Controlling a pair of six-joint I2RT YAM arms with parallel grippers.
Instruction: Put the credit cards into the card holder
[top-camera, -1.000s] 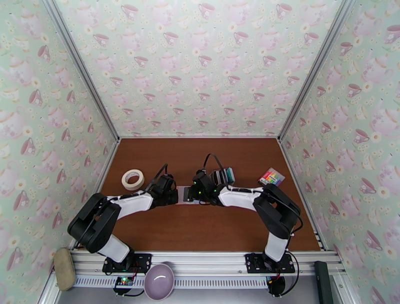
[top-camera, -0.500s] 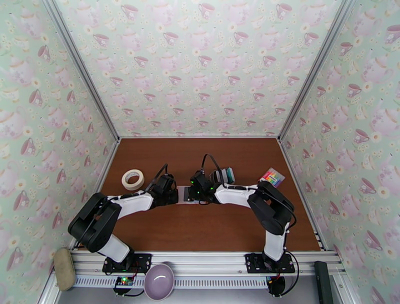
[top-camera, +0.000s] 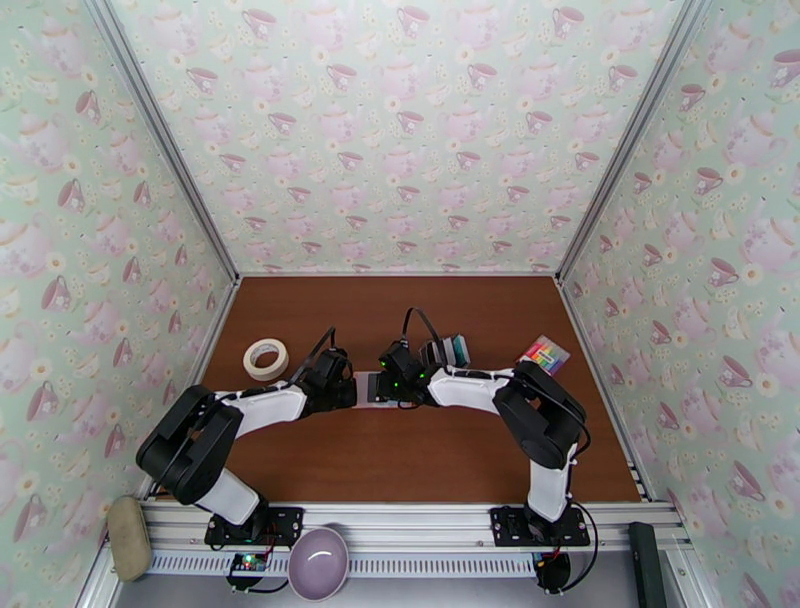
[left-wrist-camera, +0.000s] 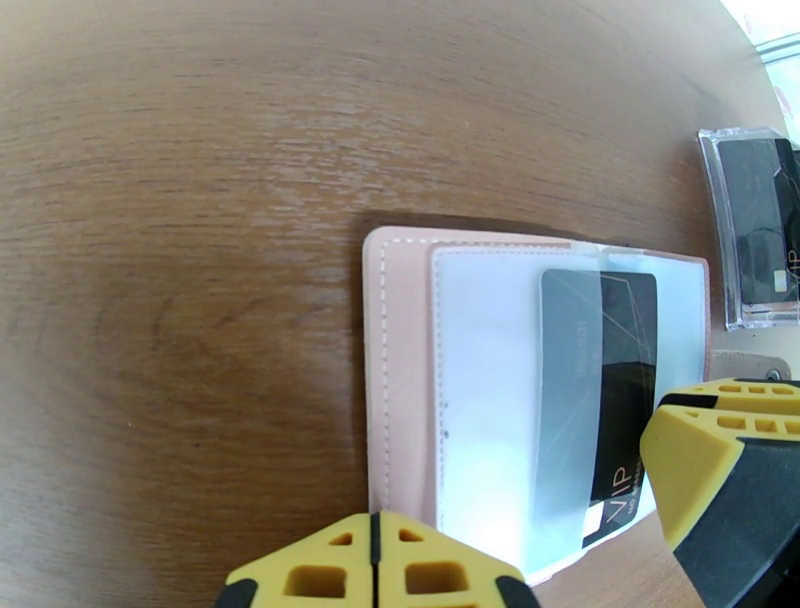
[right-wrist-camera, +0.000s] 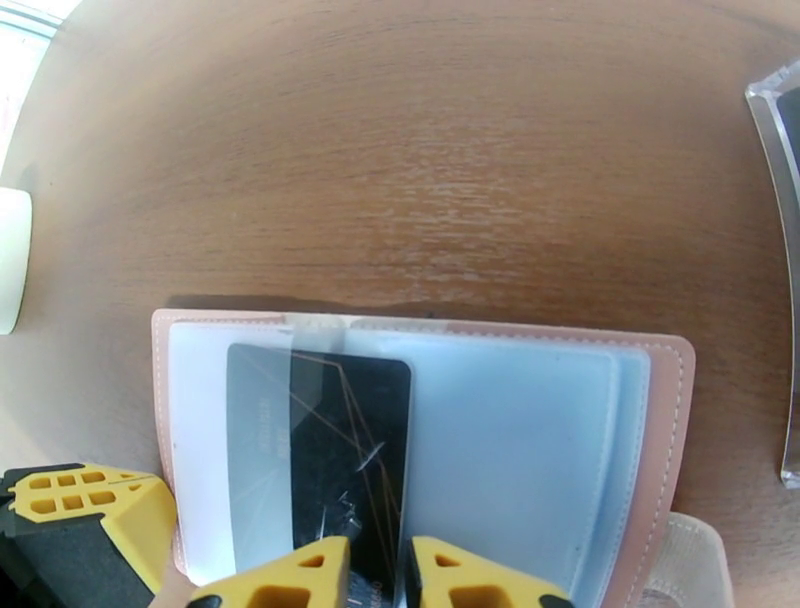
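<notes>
Pale pink stitched folding card holder (left-wrist-camera: 400, 400) lies open, table centre. Black plastic credit card (right-wrist-camera: 350, 440) half inside clear sleeve. My left gripper (left-wrist-camera: 372, 560) closed tight at holder's 9 o'clock edge. My right gripper (right-wrist-camera: 375, 575): narrow gap at card end, grip unclear.

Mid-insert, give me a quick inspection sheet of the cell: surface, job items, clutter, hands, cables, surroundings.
Surface: brown wood table; no spills seen.
Job's things: holder lies open; one dark card sits partly in a clear sleeve; more cards stand in a clear box.
Clutter: tape roll on the left, striped rectangle on the right, both apart from the holder.
Hands: left hand shut, at the holder's edge; right hand has its fingers nearly together over the card's end, grip unclear.
Cables: black loop above the right wrist; no snag seen.
Surroundings: teacup-patterned walls; bowl by the near rail.
</notes>
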